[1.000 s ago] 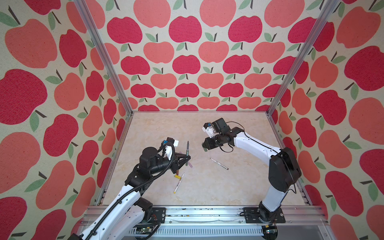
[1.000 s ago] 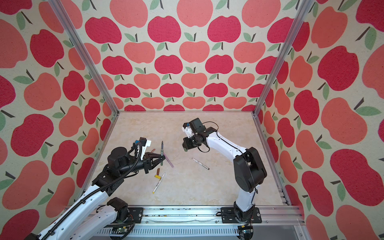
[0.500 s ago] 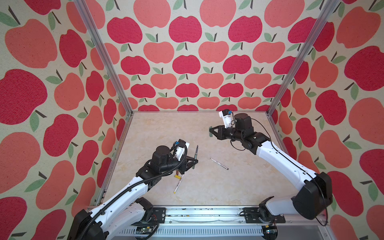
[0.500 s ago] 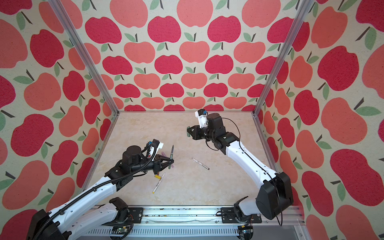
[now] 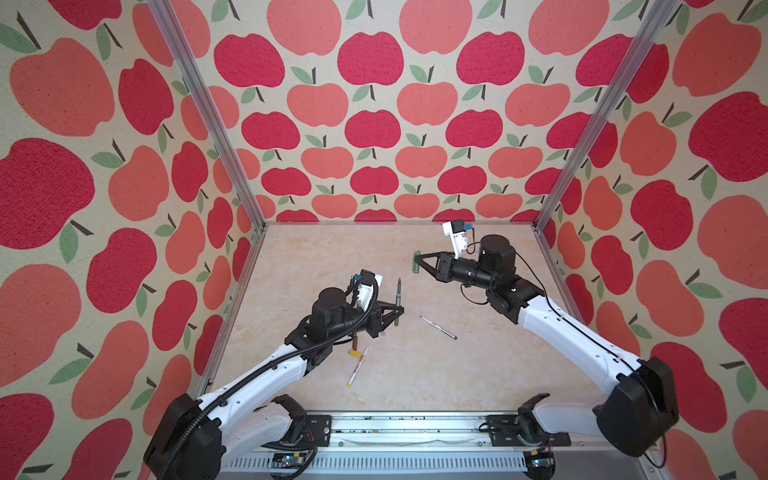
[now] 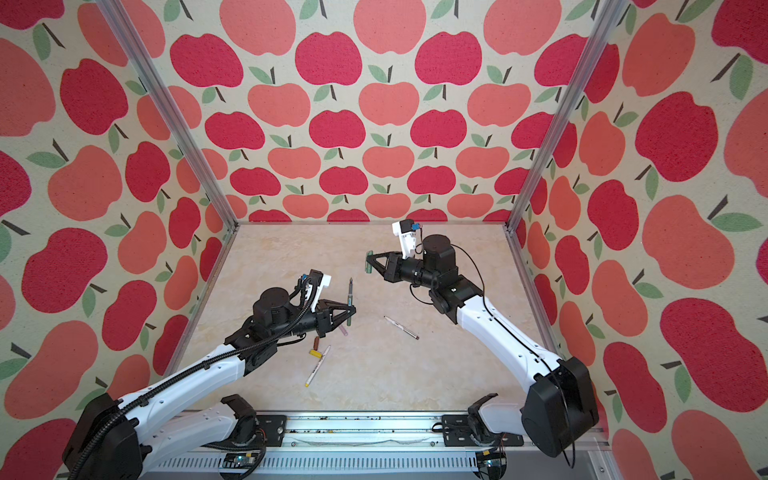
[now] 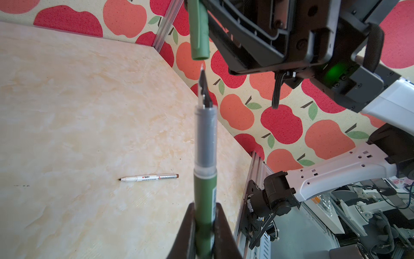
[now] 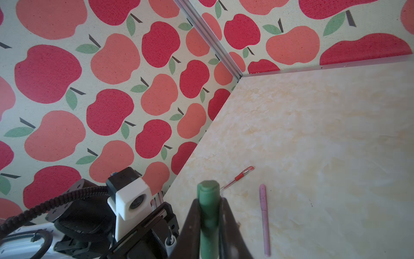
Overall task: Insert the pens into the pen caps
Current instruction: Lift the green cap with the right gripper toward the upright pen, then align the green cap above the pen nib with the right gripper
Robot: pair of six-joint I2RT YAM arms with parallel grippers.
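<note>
Top views, near side of the table (image 5: 457, 374): a white pen with yellow print (image 5: 358, 365) lay flat, with a yellow cap (image 5: 354, 353) and a brown cap (image 5: 355, 343) just beside it.
Left pincer (image 5: 398, 309): clenched on the lower barrel of the dark green pen (image 5: 398, 295), which stood upright off the table with its nib pointing up.
Middle of the table: a white pen with brown print (image 5: 438, 327) lay alone, well apart from the caps.
Right pincer (image 5: 418, 262): farther back and raised, clenched across the dark green cap (image 5: 416, 270).
Pen and cap: near each other, not touching. In the left wrist view the nib sat just under the cap's open mouth, a little to one side of it.
Right wrist view, beyond the cap: a red pen (image 8: 240, 177) and a lilac pen (image 8: 264, 219) lay on the table.
Step, as judged: lining the nib up with the cap before pushing in.
Risk: the slight sideways offset could drive the nib into the cap's rim. The pen was held low, so its long free end might swing or slide in the grip, and the cap could twist between its pads.
</note>
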